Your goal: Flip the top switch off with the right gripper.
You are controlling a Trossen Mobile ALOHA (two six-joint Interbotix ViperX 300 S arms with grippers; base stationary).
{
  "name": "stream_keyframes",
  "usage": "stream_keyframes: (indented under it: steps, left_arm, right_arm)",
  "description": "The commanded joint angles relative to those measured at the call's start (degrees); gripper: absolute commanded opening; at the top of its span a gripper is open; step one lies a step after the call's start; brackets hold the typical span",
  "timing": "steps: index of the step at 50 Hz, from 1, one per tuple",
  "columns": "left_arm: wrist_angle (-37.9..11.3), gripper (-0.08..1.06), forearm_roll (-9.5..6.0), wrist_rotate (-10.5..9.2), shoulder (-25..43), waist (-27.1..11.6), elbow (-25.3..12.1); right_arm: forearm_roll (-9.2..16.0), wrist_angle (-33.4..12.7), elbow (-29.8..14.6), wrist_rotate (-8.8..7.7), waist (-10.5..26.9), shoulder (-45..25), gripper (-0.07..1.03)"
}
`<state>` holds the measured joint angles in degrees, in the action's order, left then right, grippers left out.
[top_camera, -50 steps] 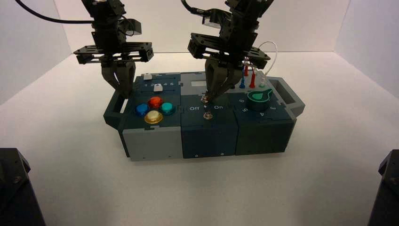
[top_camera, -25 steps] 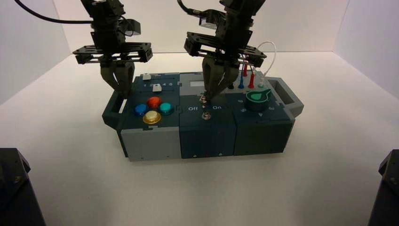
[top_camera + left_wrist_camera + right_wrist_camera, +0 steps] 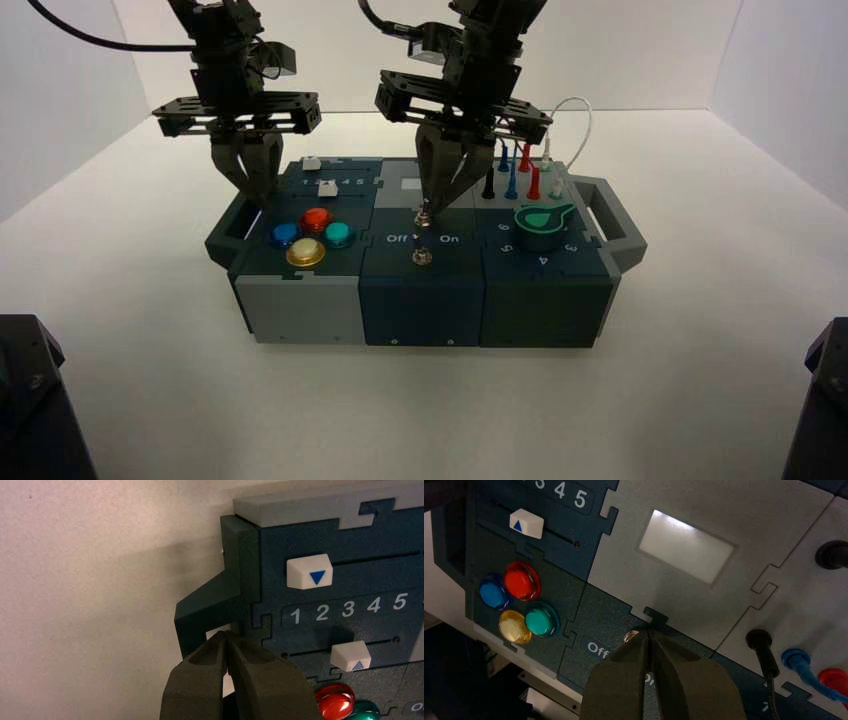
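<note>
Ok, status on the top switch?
Right gripper shut, tips at top switch, partly covering it; lever position unreadable. Left gripper idle, shut, over box's left side. Nothing else in the way.

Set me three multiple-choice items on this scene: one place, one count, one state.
1. Where is the right gripper?
A) at the coloured buttons
B) at the top switch
C) at the green knob

2. How many coloured buttons are there?
A) two
B) six
C) four

3. How are the left gripper's fingers?
A) shut
B) wide open
C) clamped on a slider

Key:
1 B: the right gripper has its tips right at the top switch.
2 C: red, blue, green and yellow buttons show.
3 A: the left gripper's fingertips meet, with nothing between them.
</note>
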<state>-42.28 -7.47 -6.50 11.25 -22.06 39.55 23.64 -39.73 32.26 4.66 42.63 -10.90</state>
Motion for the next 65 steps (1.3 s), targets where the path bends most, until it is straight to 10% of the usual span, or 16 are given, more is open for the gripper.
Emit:
stream_keyframes:
  steps: [1, 49, 65]
  left_arm:
    - [1.3, -0.03, -0.62, 1.58, 2.5, -1.8, 0.5]
    - [-1.1, -0.03, -0.79, 0.97, 0.6, -3.6, 2.3]
    - [-2.0, -0.03, -0.88, 0.7, -4.6, -4.1, 3.3]
  right_arm:
    - [1.0, -0.4, -2.0, 1.23, 6.2, 1.1, -0.02]
    - [0.5, -2.8, 0.3, 3.6, 7.9, 6.7, -0.02]
    - [-2.8, -3.5, 2.4, 6.86, 7.9, 10.7, -0.02]
